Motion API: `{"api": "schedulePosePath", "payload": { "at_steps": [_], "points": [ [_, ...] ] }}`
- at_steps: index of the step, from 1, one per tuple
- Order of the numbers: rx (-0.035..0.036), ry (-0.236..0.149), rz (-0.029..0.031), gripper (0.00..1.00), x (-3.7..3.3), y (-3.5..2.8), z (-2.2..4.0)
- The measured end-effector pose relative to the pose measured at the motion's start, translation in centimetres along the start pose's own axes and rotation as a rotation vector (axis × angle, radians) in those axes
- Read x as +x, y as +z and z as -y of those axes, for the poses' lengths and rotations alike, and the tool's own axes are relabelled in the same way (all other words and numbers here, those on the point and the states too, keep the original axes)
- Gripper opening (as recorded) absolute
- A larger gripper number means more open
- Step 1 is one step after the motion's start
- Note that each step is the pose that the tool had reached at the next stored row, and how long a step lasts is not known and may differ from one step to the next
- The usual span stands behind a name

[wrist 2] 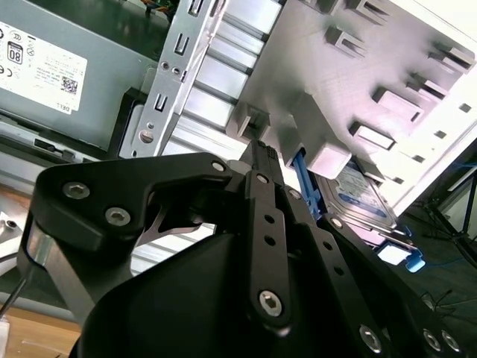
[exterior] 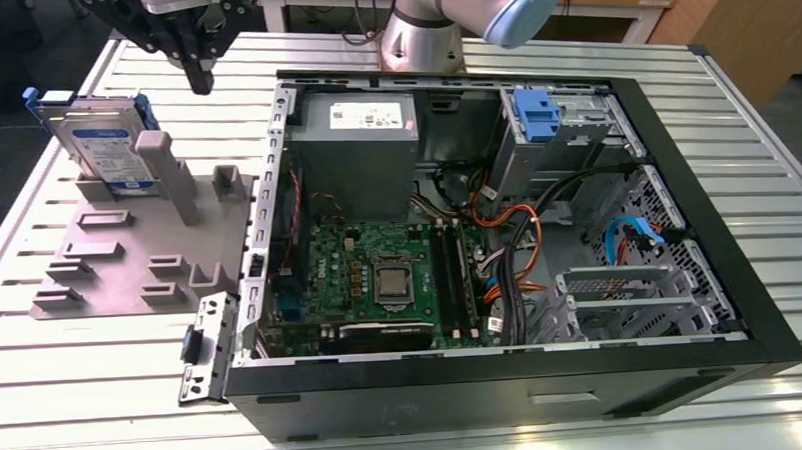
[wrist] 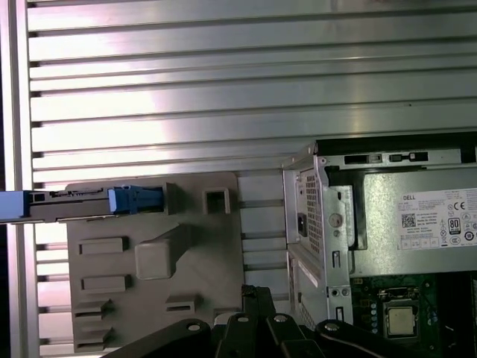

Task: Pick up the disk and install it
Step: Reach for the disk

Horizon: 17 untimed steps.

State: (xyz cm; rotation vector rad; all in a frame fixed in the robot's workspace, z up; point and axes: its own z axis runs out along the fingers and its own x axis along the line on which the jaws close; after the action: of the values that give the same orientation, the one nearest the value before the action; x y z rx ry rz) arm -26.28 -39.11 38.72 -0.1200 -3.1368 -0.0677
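Nearest in the exterior view lies the open computer case (exterior: 513, 366) on the slatted tabletop (exterior: 87, 396). The green motherboard (exterior: 376, 276) sits inside it, and the grey power supply (exterior: 358, 136) is behind that.

On the exterior view's left of the case there is a grey fixture (exterior: 109, 265) with several slots. At its far edge stands the disk (exterior: 102, 145) — upright in a slot, with its labelled broad face toward the near side and the blue carrier frame along both upright sides. Its long axis seems to run up and down, but the fixture's posts hide the lower part, so I cannot be sure. Its thin edge points upward, and in the first wrist view this edge runs parallel to the tabletop's slats.

The end effector (exterior: 204, 84) hangs a little farther back, on the exterior view's right of the disk and higher than its top edge — near it, but apart. Its black fingers are together and hold nothing. Farthest is the arm's base (exterior: 422, 39).
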Motion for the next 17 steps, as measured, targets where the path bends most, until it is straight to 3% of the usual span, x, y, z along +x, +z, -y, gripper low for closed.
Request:
{"api": "schedulePosePath", "payload": {
  "at_steps": [4, 10, 17],
  "points": [
    [0.0005, 0.000, -0.0050, 0.11, 0.62, 0.08, 0.01],
    [0.0013, 0.001, -0.0153, 0.11, 2.08, 0.27, -0.20],
    [0.0013, 0.001, -0.0167, 0.11, 4.62, 0.45, -0.29]
  ]
}}
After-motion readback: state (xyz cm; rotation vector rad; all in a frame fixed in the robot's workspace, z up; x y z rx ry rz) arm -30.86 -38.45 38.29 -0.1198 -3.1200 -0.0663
